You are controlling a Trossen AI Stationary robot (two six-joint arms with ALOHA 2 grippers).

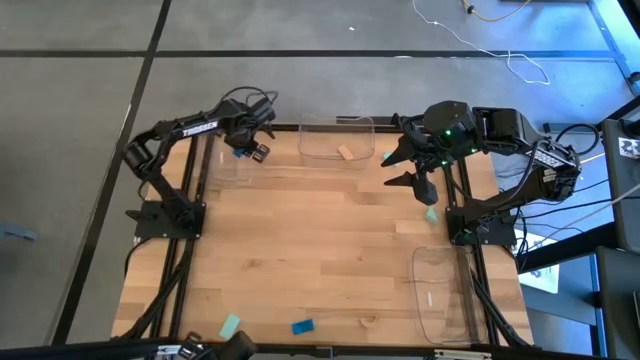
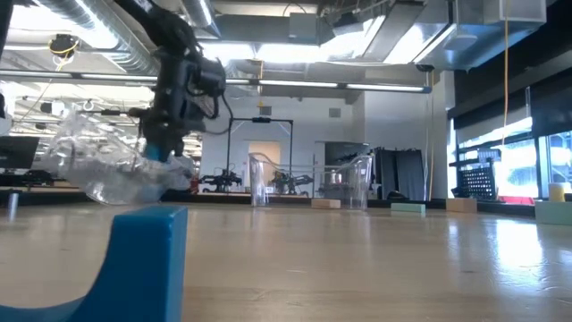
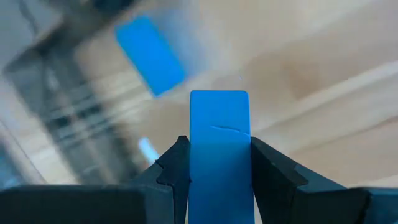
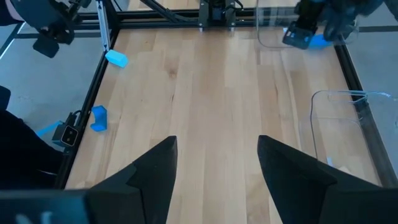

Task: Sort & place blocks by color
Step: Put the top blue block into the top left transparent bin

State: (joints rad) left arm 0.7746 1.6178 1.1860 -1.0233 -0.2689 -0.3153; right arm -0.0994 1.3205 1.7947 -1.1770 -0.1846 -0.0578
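Observation:
My left gripper hangs at the table's far left, shut on a bright blue block, over a clear tray. In that tray, below the gripper, lies another blue block. My right gripper waits open and high at the far right, with nothing between its fingers. A tan block lies in the clear tray at the far middle. Near the front edge a mint block and a blue block lie flat on the table. Another mint block lies by the right arm's base. My left gripper pinches the blue block by its two long sides between its two fingers. The fingers point steeply down and lie along the block, whose free end sticks out past the fingertips. The block is lifted clear, above the tray.
A third clear tray lies at the near right, with a small pale piece in it. The black frame rails run along both sides of the wooden table. The table's middle is bare wood.

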